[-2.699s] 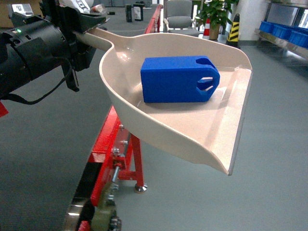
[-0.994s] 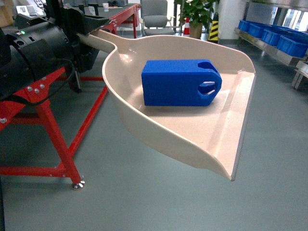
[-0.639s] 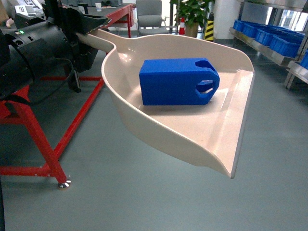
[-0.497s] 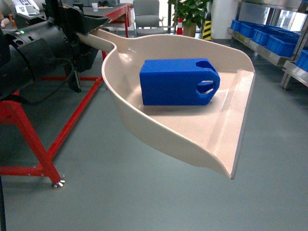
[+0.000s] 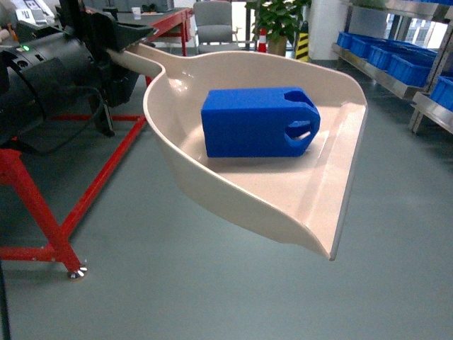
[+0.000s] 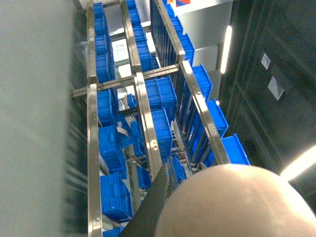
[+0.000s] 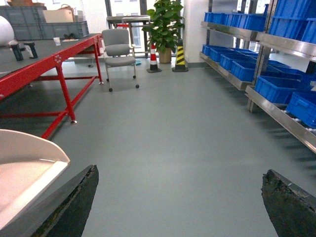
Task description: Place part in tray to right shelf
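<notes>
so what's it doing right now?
The left arm's tool is clamped on the handle of the cream tray, carrying it in the air above the floor. The blue part lies on its side inside the tray. The shelf with blue crates stands off to the right, not yet reached. The right tool is open and empty, pointing across the floor.

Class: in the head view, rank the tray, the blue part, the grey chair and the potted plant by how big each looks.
1. Tray
2. Part

Chair and plant look alike, both cropped and far from the camera, so unranked.
</notes>
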Robot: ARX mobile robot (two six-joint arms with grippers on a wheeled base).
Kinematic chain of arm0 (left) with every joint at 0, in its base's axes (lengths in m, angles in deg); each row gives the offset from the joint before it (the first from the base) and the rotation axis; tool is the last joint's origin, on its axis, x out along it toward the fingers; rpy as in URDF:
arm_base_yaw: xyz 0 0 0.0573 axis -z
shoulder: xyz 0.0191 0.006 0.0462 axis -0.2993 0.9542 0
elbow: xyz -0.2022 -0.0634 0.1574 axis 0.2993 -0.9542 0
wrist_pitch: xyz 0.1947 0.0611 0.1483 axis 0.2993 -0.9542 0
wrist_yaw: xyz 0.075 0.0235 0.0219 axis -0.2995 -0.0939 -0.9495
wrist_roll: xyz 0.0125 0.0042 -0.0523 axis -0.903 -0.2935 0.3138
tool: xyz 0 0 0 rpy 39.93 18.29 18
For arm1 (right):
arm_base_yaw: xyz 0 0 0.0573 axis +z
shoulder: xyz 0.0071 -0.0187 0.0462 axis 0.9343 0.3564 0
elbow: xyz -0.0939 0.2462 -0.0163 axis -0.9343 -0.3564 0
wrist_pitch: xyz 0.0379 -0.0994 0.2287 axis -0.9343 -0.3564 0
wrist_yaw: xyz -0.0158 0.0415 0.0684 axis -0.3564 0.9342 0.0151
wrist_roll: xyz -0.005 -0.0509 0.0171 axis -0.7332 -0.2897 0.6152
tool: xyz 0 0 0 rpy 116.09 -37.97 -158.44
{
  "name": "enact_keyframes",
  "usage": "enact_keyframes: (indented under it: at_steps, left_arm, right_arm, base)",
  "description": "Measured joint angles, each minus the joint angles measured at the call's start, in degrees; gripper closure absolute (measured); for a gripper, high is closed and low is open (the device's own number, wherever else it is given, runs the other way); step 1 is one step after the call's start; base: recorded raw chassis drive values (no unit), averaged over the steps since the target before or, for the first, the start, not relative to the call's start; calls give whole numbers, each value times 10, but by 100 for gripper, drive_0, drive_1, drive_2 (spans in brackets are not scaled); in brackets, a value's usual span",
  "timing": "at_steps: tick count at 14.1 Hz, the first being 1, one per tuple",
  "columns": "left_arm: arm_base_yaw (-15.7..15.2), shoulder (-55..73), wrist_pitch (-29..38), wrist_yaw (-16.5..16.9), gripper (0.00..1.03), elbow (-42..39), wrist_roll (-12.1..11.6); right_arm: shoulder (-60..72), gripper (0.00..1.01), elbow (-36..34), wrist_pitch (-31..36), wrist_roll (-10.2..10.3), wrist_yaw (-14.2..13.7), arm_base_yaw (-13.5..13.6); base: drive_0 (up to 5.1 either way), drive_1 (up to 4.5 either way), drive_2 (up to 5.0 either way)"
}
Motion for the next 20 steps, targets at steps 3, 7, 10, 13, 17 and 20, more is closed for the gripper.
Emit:
enact_keyframes:
  at_steps: [3,7,10,13,17,20]
  left_arm:
    - [2,0,2,1,91,0,0]
    - [5,0,0,1,91,0,0]
    - [2,-1,0,-1,91,1,0]
    - [2,-1,1,0,91,0,0]
    - [2,-1,-1,0,91,0,0]
    - [2,-1,0,-1,91,0,0]
  right_arm:
    - [2,3,0,-1,0,0,0]
    - [2,3,0,0,0,-1,0]
    - [5,3,0,-2,0,1,0]
    - [2,3,0,0,0,1,0]
    - [2,3,0,0,0,1,0]
    - [2,3,0,0,0,0,0]
  base:
    - [0,0,0]
    - [0,0,0]
    - [0,0,0]
    - [0,0,0]
    - [2,219,-215]
    - [4,437,-429]
